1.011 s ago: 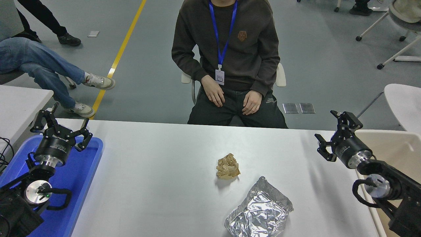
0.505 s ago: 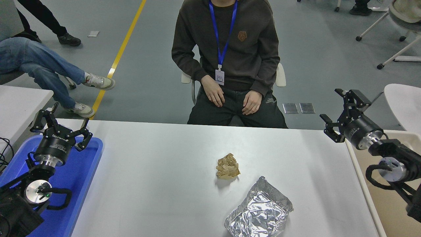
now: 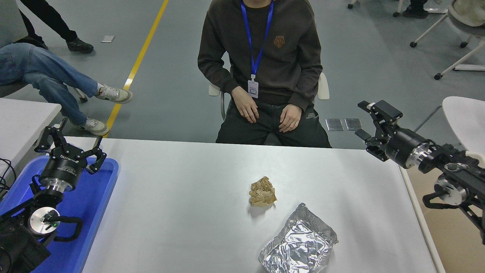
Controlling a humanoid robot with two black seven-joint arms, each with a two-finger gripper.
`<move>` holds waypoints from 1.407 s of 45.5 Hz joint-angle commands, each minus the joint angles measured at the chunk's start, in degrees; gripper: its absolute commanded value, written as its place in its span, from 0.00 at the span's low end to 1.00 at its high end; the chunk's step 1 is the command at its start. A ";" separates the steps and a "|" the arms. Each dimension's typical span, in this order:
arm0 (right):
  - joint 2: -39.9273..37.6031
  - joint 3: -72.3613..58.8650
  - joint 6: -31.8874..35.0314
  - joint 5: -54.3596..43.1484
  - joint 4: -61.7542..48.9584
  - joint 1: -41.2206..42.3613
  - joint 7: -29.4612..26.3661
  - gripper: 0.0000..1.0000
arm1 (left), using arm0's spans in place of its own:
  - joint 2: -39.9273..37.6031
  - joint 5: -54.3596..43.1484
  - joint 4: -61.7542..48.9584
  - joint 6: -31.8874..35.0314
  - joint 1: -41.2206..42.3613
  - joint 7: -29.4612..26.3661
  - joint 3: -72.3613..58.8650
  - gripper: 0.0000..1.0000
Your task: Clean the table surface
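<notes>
The white table surface (image 3: 182, 212) fills the lower picture. A crumpled tan paper ball (image 3: 262, 192) lies near its middle. A crumpled sheet of silver foil (image 3: 299, 242) lies in front of it, near the front edge. My right gripper (image 3: 363, 119) is open and empty, raised above the table's far right corner and pointing left. My left gripper (image 3: 70, 138) is open and empty, parked over the blue tray at the left.
A blue tray (image 3: 91, 204) sits at the table's left end. A beige bin (image 3: 451, 235) stands at the right, beside the table. A person sits at the far side, hands (image 3: 267, 112) on their lap. A smaller white table (image 3: 22, 117) stands beyond the tray.
My right gripper has risen from above the bin and swung left to the table's far right corner, turning to point left. The left arm, paper ball and foil have not moved.
</notes>
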 commanded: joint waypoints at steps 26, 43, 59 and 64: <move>-4.33 -28.00 0.15 -22.44 7.79 16.04 1.11 1.00 | 0.00 0.00 0.00 0.01 0.00 0.00 0.00 1.00; -3.71 -36.45 -0.12 -30.27 10.34 20.27 1.20 1.00 | 0.00 0.00 0.00 0.01 0.00 0.00 0.00 1.00; -2.66 -40.85 -0.82 -43.62 13.77 19.92 0.32 1.00 | 0.00 0.00 0.00 0.01 0.00 0.00 0.00 1.00; -2.30 -41.20 -5.12 -49.78 13.60 18.78 -4.86 1.00 | 0.00 0.00 0.00 0.01 0.00 0.00 0.00 1.00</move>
